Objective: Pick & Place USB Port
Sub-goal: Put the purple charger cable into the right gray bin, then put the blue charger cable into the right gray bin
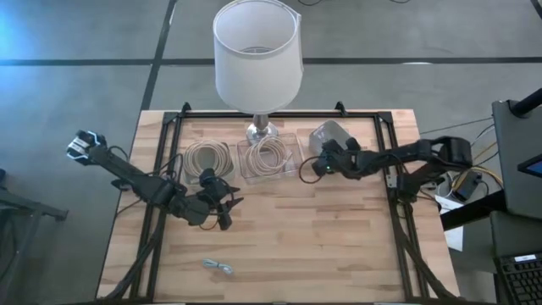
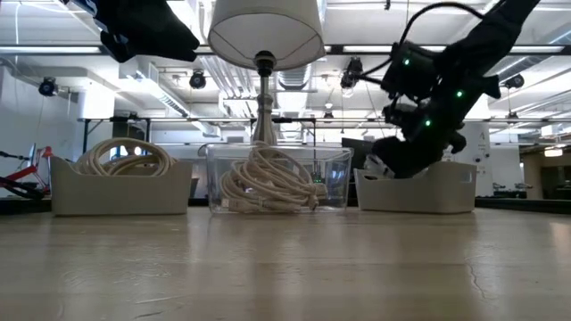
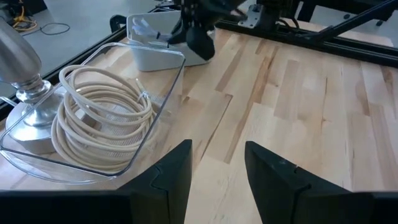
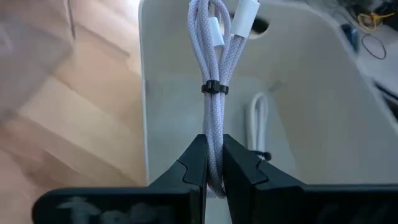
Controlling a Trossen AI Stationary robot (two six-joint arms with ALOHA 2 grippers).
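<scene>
From above, the right gripper [image 1: 315,167] sits at the white bin [image 1: 332,135], the left gripper [image 1: 224,203] beside the clear tray [image 1: 292,169], with bare counter [image 1: 322,246] in front. Its wrist view shows fingers spread. The right wrist view shows fingers pinching a bundled USB cable [image 4: 213,74] over the bin; no lettering is legible.

The lamp [image 2: 266,36] loses its shade's top at the low view's edge. In the bin [image 4: 298,99], a second cable [image 4: 258,124] is blurred behind the gripped one.

Lamp [image 1: 257,55], three bins [image 1: 269,157], loose cable [image 1: 219,267]
</scene>
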